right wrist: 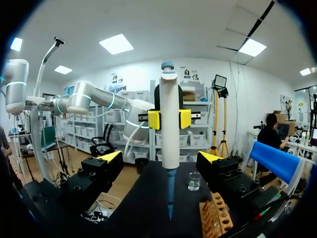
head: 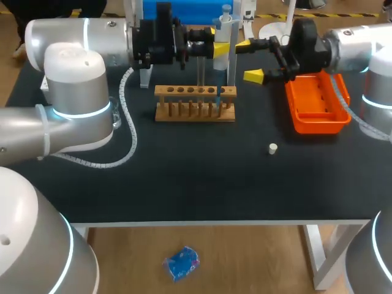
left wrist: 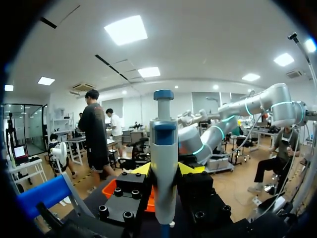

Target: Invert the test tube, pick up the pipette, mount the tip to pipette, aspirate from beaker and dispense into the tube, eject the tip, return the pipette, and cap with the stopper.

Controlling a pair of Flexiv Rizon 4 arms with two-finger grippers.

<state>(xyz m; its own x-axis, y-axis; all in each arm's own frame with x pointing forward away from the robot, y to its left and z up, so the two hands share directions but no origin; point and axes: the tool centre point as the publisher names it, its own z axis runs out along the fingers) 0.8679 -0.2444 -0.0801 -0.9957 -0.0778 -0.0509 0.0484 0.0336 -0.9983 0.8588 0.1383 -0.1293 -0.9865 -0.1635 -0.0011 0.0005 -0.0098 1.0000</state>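
My left gripper [head: 214,48] is shut on a white pipette [head: 224,27] with a blue cap, held upright above the wooden tube rack [head: 195,103]. The pipette's blue tip [head: 218,92] points down at the rack's right-hand holes. In the left wrist view the pipette [left wrist: 164,168] stands between that gripper's yellow-tipped fingers. My right gripper [head: 250,60] is open just right of the pipette. In the right wrist view the pipette [right wrist: 170,124] is ahead of my open right gripper [right wrist: 161,158]. A glass beaker [right wrist: 194,181] sits beyond it. The white stopper [head: 273,148] lies on the mat.
An orange tray [head: 315,104] sits under the right arm at the back right. A white ribbed cable [head: 125,147] hangs from the left arm, above the mat. A blue and white stand [head: 177,12] is behind the rack. The table's front edge [head: 196,222] runs below the stopper.
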